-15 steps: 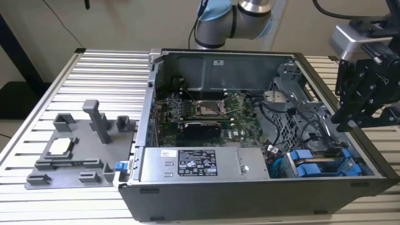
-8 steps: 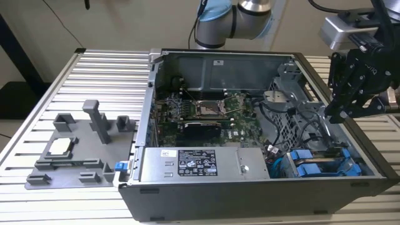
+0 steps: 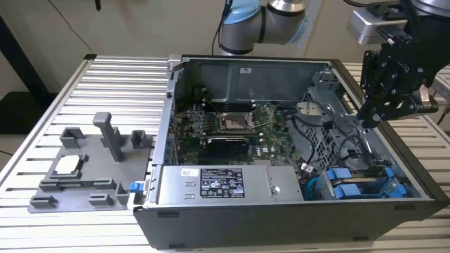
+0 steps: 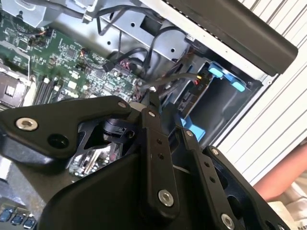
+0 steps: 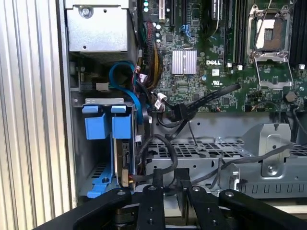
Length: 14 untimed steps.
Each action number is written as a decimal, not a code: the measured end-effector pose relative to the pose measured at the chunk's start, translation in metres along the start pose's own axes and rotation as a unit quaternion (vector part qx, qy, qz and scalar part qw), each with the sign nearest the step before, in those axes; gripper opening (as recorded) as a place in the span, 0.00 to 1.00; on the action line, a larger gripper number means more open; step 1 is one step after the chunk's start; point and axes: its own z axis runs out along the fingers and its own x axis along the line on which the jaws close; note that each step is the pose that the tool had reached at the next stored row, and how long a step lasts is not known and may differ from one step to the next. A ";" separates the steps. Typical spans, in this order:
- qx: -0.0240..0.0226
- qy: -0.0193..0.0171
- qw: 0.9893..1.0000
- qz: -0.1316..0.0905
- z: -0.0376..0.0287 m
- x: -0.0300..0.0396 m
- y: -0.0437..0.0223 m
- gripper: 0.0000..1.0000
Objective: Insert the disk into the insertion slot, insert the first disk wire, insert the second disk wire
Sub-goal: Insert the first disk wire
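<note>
Gripper (image 5: 170, 181) is nearest in the first wrist view, low over the drive cage (image 5: 206, 149) on the case's disk side. The jaws are part open, and nothing's seen held, though its own linkage is in the way. Just past it, black wires (image 5: 206, 98) lie loose across the cage and board edge, ends hard to trace. Then the insertion slot (image 5: 80, 158): the disk (image 5: 125, 158) stands edge-on inside it, blue tab at the mouth, w/ the other blue carrier (image 5: 95, 127) just beside. So step 1 looks done, imo. At least one wire step prob. done too, as a cable looks plugged into the disk's end. That end is half hidden by carrier + cables, so not certain. The disk's flat face is turned away. Farthest off, the motherboard (image 5: 192, 81).
</note>
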 end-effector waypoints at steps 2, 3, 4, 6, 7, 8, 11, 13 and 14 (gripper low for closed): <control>0.000 0.000 1.000 0.000 -0.0003 -0.0012 0.0031 0.27; 0.000 0.000 1.000 0.000 -0.0005 -0.0014 0.0052 0.27; 0.000 0.000 1.000 0.000 -0.0006 -0.0016 0.0076 0.27; 0.001 0.000 1.000 0.000 -0.0010 -0.0020 0.0130 0.27; 0.001 0.000 1.000 0.000 -0.0011 -0.0023 0.0159 0.27; 0.001 0.000 1.000 0.000 -0.0014 -0.0026 0.0190 0.27; 0.002 0.000 1.000 0.000 -0.0020 -0.0041 0.0288 0.27; 0.003 0.000 1.000 0.000 -0.0023 -0.0055 0.0350 0.27; 0.003 0.000 1.000 0.000 -0.0026 -0.0065 0.0383 0.27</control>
